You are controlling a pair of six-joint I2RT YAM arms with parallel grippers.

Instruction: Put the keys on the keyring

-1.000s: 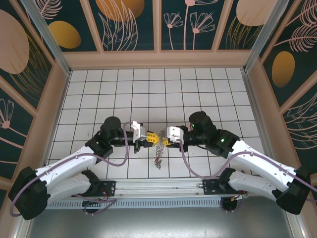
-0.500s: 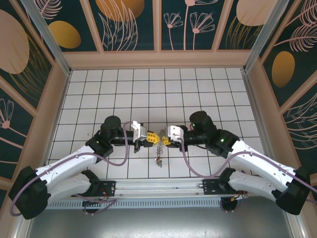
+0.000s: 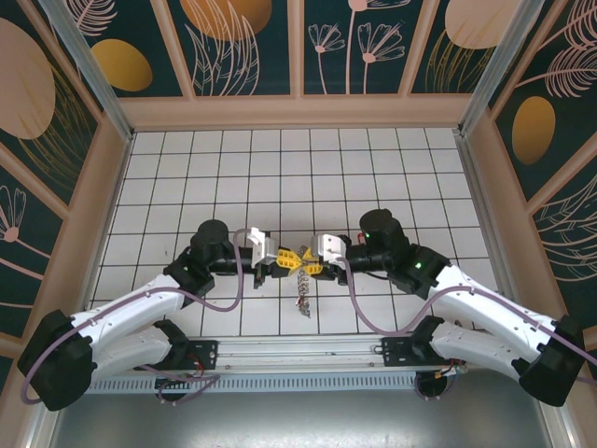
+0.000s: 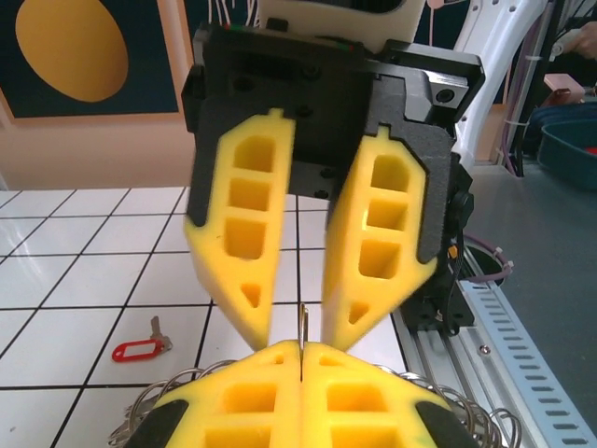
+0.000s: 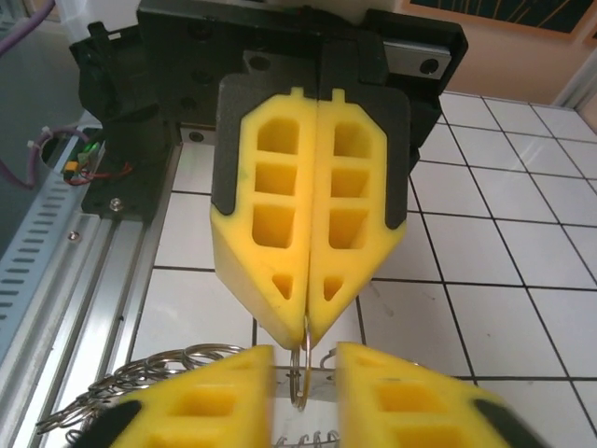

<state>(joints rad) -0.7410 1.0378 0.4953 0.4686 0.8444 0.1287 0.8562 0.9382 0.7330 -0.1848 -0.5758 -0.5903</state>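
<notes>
The keyring (image 3: 300,280) hangs between my two grippers above the tiles, its bunch of small silvery rings trailing down toward the near edge. My left gripper (image 3: 287,259) is shut on one thin wire ring (image 4: 302,325) of it, pinched edge-on at the fingertips (image 4: 270,369). My right gripper (image 3: 312,261) faces it tip to tip, and its jaws stand open on either side of that same ring (image 5: 300,378), apart from it. In the left wrist view a key with a red head (image 4: 138,350) lies flat on a white tile, left of the grippers.
More wire loops of the bunch (image 5: 140,373) fan out under the fingers. The slotted metal rail (image 3: 298,353) at the near edge carries both arm bases. Wooden walls (image 3: 298,110) enclose the white tiled floor (image 3: 280,177).
My right gripper's jaws have parted and let go of the ring that they were closed on. The left gripper keeps its pinch, and both arms have barely shifted.
</notes>
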